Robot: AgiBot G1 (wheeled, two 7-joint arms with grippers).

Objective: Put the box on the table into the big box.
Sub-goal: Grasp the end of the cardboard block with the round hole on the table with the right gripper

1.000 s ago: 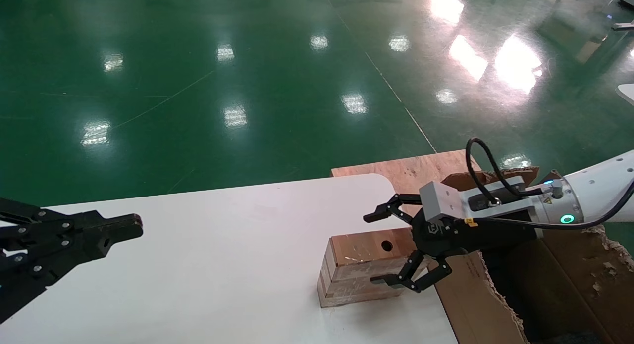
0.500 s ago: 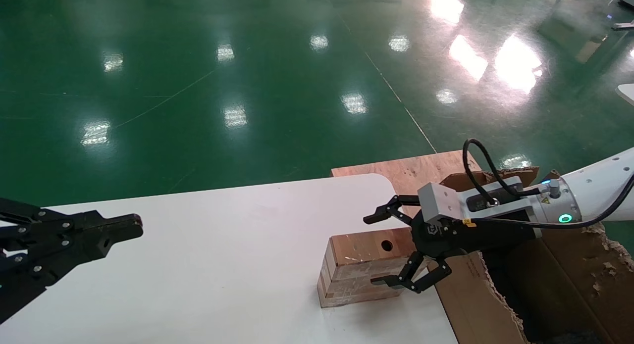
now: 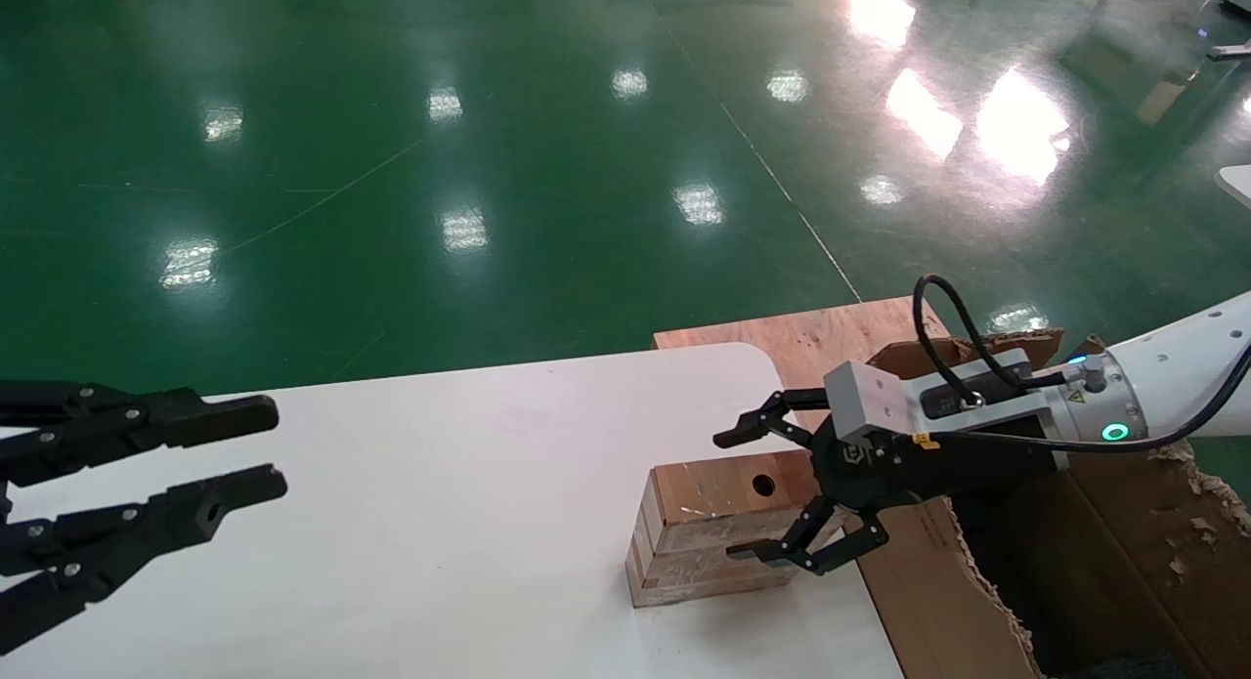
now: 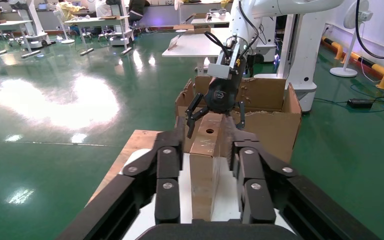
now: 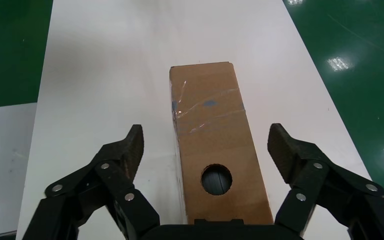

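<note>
Right gripper (image 3: pixel 757 493) poised astride the box (image 3: pixel 709 537) on the table (image 3: pixel 440 484).

Its fingers (image 5: pixel 122 150) stand wide, one on either side of the box's hole end, apparently not touching. The box's long axis runs straight out between them. The left gripper (image 3: pixel 220 454), open, hangs well apart; the big box (image 3: pixel 1124 562) sits behind the right wrist.

The box (image 3: pixel 711 534), brown, tape-wrapped, hole upward, lies on the table (image 3: pixel 440 484) beside the big box (image 3: pixel 1124 562).
</note>
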